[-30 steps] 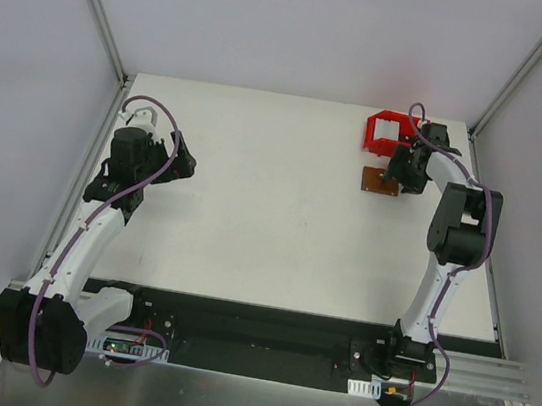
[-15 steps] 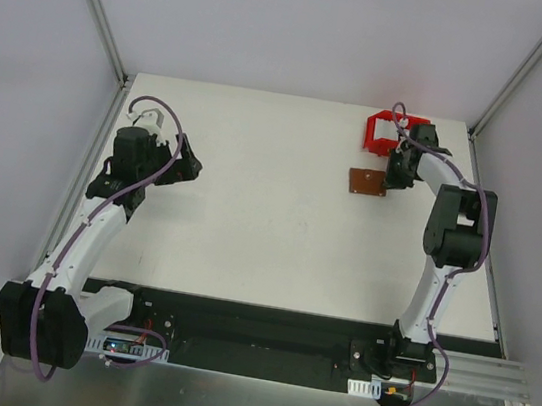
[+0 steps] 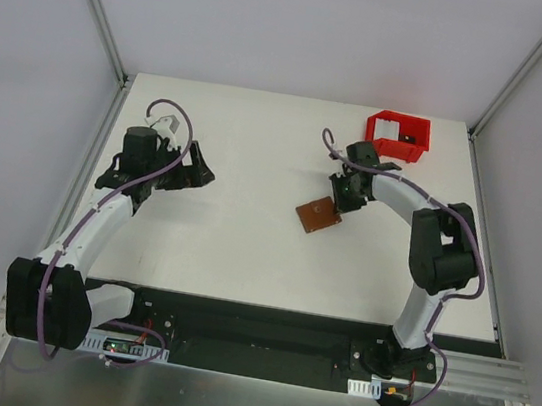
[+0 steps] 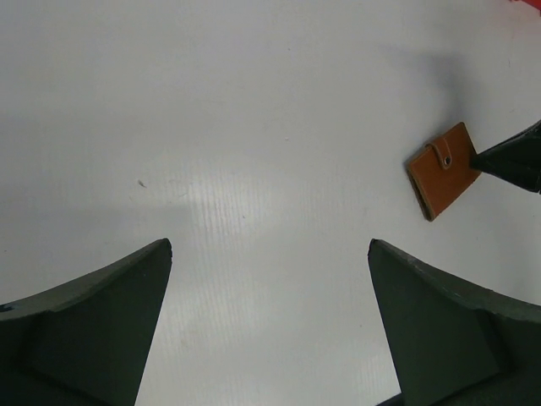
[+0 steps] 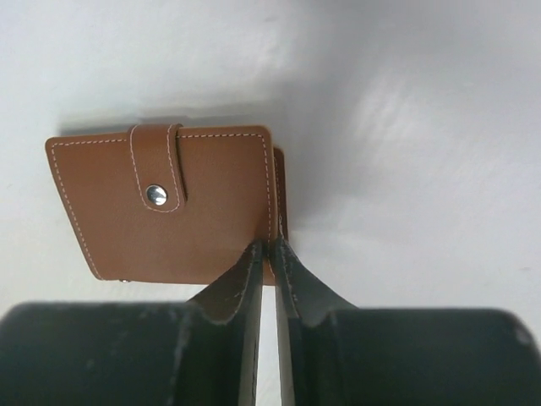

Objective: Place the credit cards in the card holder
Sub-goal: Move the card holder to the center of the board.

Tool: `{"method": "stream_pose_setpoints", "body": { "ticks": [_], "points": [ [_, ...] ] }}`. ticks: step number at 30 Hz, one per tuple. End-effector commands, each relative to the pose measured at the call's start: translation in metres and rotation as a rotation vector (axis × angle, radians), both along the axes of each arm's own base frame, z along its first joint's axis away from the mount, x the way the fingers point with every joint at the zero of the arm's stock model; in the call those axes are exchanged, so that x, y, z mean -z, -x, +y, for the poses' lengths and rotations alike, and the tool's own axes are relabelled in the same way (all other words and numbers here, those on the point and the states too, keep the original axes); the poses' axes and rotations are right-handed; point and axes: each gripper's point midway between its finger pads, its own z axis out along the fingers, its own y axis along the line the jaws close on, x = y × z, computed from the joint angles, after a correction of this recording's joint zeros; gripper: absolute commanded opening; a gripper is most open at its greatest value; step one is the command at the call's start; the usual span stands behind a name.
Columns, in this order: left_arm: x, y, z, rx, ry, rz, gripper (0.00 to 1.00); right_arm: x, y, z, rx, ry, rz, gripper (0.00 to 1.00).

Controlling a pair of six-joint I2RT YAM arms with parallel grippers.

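The card holder (image 3: 318, 214) is a closed brown wallet with a strap and a metal snap. It hangs just right of the table's middle, and the right wrist view shows its stitched face (image 5: 161, 203). My right gripper (image 3: 343, 197) (image 5: 273, 245) is shut on its right edge. The left wrist view has the card holder (image 4: 442, 171) at the right, with the right fingers (image 4: 516, 161) beside it. My left gripper (image 3: 197, 175) (image 4: 269, 245) stands open over bare table at the left. A pale patch (image 3: 388, 129) lies inside the red bin; I cannot tell whether it is the credit cards.
The red plastic bin (image 3: 411, 121) stands at the back right of the white table (image 3: 244, 250). Grey walls enclose the table on three sides. A black rail with the arm bases runs along the near edge.
The right gripper shut on the card holder beside the red bin and carried it left and nearer, toward the table's middle. The left gripper crept slightly right, staying open.
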Motion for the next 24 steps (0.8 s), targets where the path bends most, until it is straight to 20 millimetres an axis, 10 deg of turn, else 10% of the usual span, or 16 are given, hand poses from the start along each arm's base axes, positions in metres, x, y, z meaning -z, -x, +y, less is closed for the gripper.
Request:
{"method": "stream_pose_setpoints", "body": {
  "ticks": [1, 12, 24],
  "points": [
    [-0.003, 0.001, -0.018, 0.065, 0.051, -0.013, 0.99, -0.026, 0.028, 0.045, -0.1, -0.082, -0.026, 0.12],
    [0.025, 0.014, -0.07, 0.215, 0.055, 0.06, 0.99, -0.045, 0.04, 0.122, -0.257, -0.168, -0.038, 0.24],
    [0.051, 0.04, -0.133, 0.387, 0.081, 0.136, 0.98, -0.108, -0.035, 0.029, 0.113, -0.19, -0.215, 0.41]
  ]
}}
